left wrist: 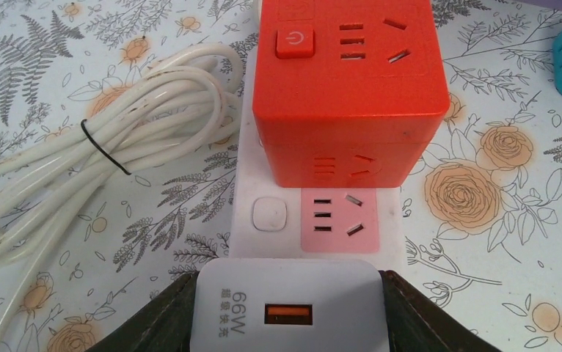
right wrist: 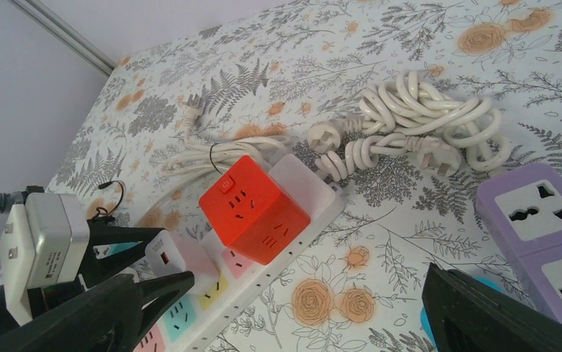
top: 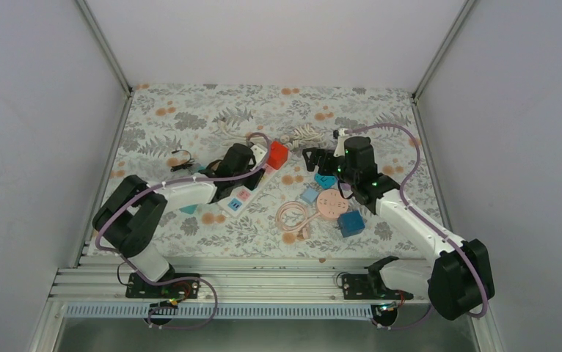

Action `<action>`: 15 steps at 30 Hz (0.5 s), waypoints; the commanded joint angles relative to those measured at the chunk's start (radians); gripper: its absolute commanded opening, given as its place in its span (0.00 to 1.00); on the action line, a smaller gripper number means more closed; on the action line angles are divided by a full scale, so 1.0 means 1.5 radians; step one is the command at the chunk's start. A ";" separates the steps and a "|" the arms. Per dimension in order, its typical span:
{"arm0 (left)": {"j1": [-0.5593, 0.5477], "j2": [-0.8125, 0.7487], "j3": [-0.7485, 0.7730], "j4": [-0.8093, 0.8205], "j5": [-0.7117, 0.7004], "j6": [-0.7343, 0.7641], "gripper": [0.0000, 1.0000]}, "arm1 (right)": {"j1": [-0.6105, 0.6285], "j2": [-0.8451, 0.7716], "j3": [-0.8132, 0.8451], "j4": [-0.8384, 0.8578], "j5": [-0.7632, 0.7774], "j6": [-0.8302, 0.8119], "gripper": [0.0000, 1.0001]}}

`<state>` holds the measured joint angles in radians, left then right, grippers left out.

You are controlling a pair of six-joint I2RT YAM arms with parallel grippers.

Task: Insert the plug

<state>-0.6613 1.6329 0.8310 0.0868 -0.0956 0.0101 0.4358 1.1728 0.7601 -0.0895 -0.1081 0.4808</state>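
One plug [left wrist: 285,312] — between left jaws.

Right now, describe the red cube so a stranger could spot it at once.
Find the white strip lying diagonally mid-table. The red cube sits on its far end. It is the only red block, with a power button on top.
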 commanded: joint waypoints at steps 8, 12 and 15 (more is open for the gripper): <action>-0.001 0.067 -0.011 -0.064 0.014 -0.018 0.46 | -0.006 0.000 -0.002 0.006 -0.006 0.016 0.98; 0.002 0.086 -0.024 -0.057 0.025 -0.028 0.44 | -0.005 0.012 0.001 0.000 -0.029 0.006 0.95; 0.003 0.099 -0.029 -0.054 0.030 -0.036 0.42 | -0.005 0.037 0.010 -0.023 -0.010 0.014 0.93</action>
<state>-0.6563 1.6775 0.8455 0.1387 -0.0856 -0.0193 0.4358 1.1851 0.7605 -0.0910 -0.1295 0.4889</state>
